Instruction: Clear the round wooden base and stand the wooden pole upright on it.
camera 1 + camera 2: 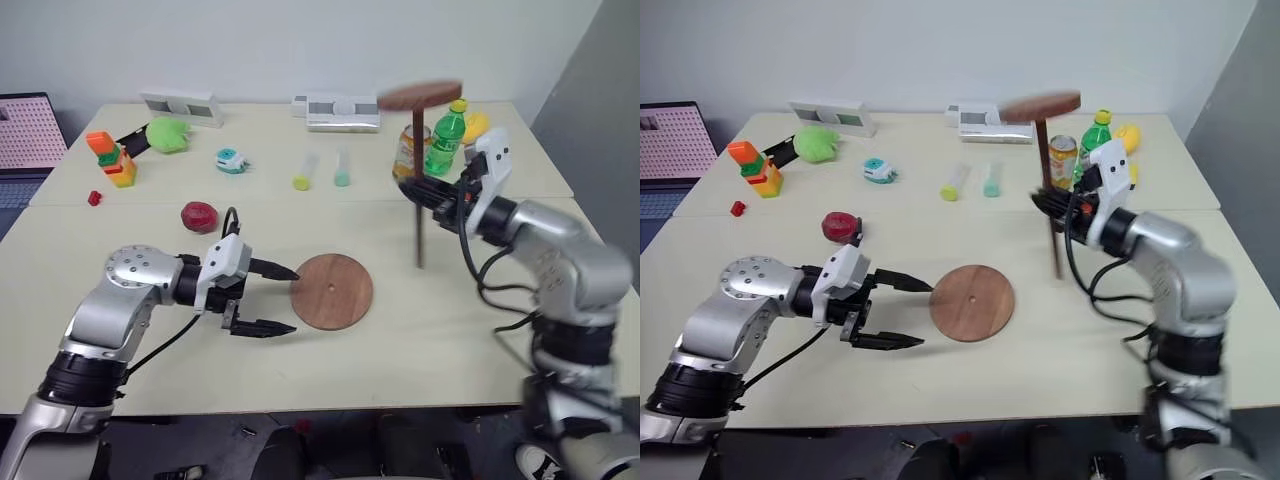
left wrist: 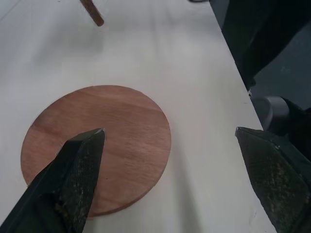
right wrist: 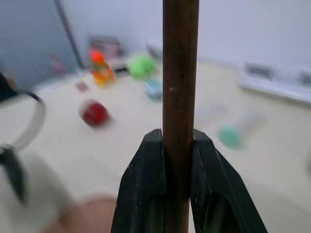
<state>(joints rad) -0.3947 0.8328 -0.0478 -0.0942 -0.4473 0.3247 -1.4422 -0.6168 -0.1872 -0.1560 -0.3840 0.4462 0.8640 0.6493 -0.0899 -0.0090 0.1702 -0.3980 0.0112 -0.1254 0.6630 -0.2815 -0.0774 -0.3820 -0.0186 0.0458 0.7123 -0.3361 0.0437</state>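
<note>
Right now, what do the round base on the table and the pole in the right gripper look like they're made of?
Round wooden base: reddish-brown wood, smooth matte finish; grain lines show in the left wrist view. Wooden pole: darker brown wood, it seems, faintly glossy, with a disc on its upper end coloured like the base. Right gripper clamps it.

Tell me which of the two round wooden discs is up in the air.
The disc fixed atop the wooden pole, which the right end effector holds upright. The round wooden base lies flat on the table by the left end effector.

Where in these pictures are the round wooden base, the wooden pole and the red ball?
round wooden base [image 1: 331,290], left eye view, bare top face.
wooden pole [image 1: 418,225], left eye view, lower shaft.
red ball [image 1: 839,226], right eye view, its middle.
</note>
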